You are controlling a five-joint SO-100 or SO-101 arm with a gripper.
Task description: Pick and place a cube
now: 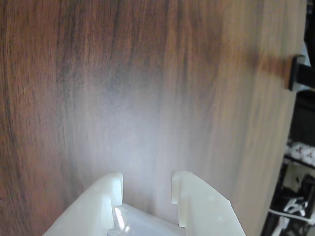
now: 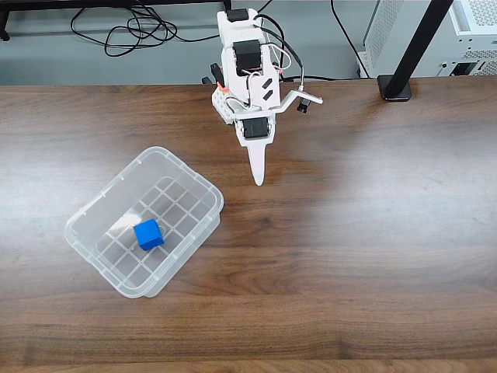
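The small bright-blue cube (image 2: 148,234) lies on the gridded floor of the clear plastic bin (image 2: 191,172), at the left of the table in the fixed view. My white gripper (image 2: 258,180) hangs over bare wood to the right of the bin and beyond it, well apart from the cube. There its fingers stand apart with nothing held. The wrist view has the gripper (image 1: 146,183) at the bottom edge over plain wood grain, with no cube between its pale fingertips (image 1: 112,189).
In the fixed view a black pole base (image 2: 394,87) stands at the back right and cables (image 2: 132,31) lie behind the table. The wrist view shows the table edge and a black clamp (image 1: 300,73) at the right.
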